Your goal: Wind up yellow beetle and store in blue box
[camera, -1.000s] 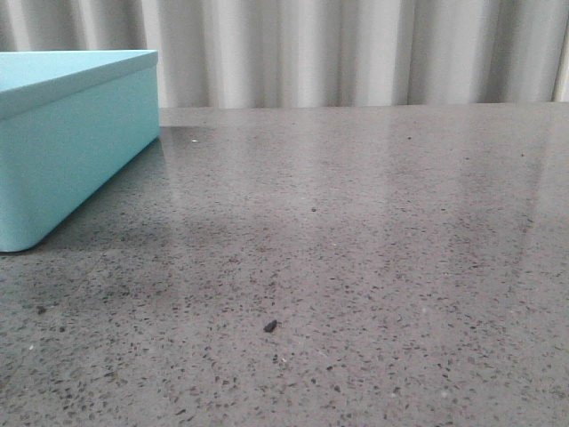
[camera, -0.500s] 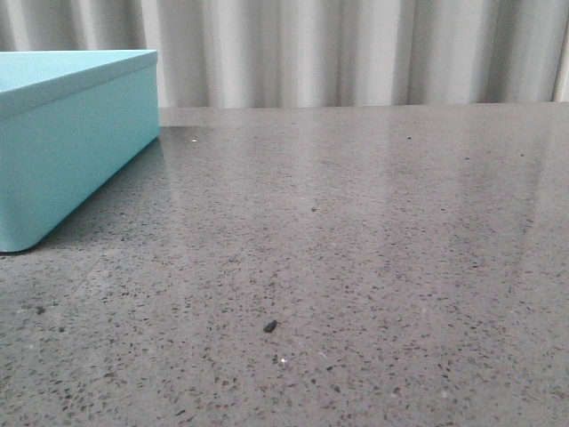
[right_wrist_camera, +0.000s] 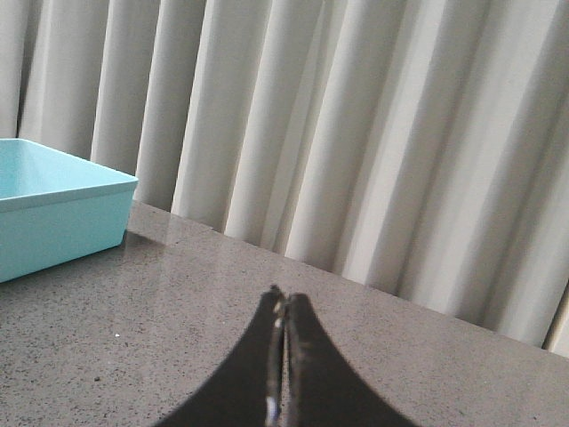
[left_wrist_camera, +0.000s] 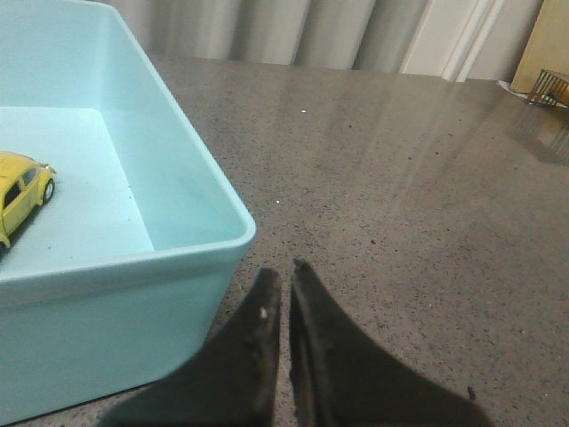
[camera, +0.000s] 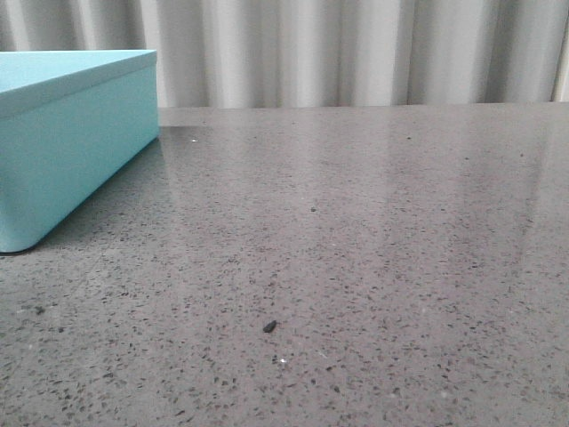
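Shows, in the front view, a brighter stretch of counter beside the blue box than a second ago, the soft shadow there lifted and nothing else shifted. Finds the yellow beetle resting on the box floor, with the left fingers just outside the near rim, narrowed to a slit and empty, and the right fingers pressed together, empty, above bare counter. Reads as storing done and an arm pulled clear; cannot tell about the winding.
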`<state>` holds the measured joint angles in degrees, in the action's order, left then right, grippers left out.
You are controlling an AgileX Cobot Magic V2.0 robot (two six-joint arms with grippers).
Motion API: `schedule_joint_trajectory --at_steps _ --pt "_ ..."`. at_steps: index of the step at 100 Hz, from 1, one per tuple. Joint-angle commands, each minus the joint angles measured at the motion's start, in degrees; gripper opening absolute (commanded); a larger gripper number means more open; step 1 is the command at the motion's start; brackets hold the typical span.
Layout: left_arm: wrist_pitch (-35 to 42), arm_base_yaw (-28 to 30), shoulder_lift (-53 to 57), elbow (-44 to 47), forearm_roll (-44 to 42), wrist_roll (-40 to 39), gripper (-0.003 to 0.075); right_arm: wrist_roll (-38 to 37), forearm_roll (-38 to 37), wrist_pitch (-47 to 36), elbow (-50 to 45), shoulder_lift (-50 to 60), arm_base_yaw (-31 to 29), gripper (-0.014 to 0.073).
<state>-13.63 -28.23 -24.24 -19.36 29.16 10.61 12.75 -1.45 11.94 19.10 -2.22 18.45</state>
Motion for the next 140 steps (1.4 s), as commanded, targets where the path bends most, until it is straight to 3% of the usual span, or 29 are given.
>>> schedule_joint_trajectory --at_steps 1,42,57,74,99,140 --pt "4.3 -0.5 -0.4 -1.5 1.4 -0.6 -0.0021 0.7 -0.4 -5.0 1.4 -0.7 0.0 -0.0069" --pt "4.6 -0.5 0.0 2.7 1.6 -0.6 -0.0021 0.7 -0.4 -5.0 1.4 -0.7 0.0 -0.0069" --pt "11.9 0.3 3.1 7.4 -9.1 -0.6 -0.0021 0.7 -0.4 -5.0 1.4 -0.7 0.0 -0.0069" --pt "19.6 2.8 9.8 13.1 -11.5 -0.6 -0.0021 0.7 -0.4 -5.0 1.4 -0.7 0.0 -0.0069" --pt "20.0 10.7 18.2 20.8 -19.4 -0.7 -0.0021 0.7 -0.4 -4.9 1.4 -0.7 0.0 -0.0069" --pt "1.6 17.8 26.2 20.8 -17.3 -0.8 -0.0021 0.7 -0.4 -4.8 1.4 -0.7 0.0 -0.0069"
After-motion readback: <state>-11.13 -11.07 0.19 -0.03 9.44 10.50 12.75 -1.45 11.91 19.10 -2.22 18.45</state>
